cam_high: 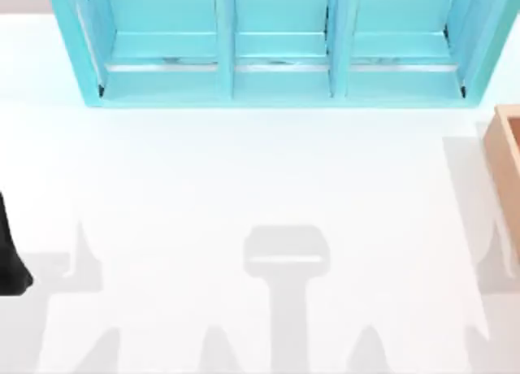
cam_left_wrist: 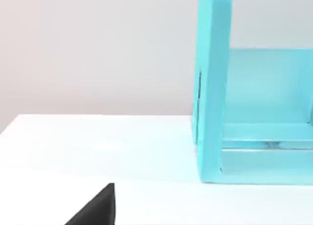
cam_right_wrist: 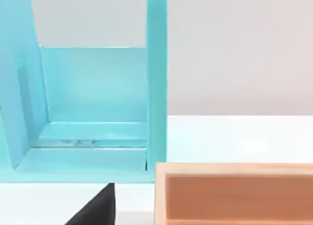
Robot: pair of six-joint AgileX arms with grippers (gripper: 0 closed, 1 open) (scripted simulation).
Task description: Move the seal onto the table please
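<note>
The seal is out of view. The table (cam_high: pixel 244 171) is a wide white surface across the top view. A black part of my left arm (cam_high: pixel 11 256) pokes in at the table's left edge. A dark wedge of my left gripper (cam_left_wrist: pixel 95 209) lies low in the left wrist view, short of the shelf's outer wall. A like wedge of my right gripper (cam_right_wrist: pixel 95 208) lies low in the right wrist view, beside the wooden box.
A light-blue shelf unit (cam_high: pixel 276 45) with three open compartments stands along the back of the table. A tan wooden box (cam_high: pixel 508 158) sits at the right edge, close to the shelf's right end (cam_right_wrist: pixel 156 88). Grey arm shadows fall on the front of the table.
</note>
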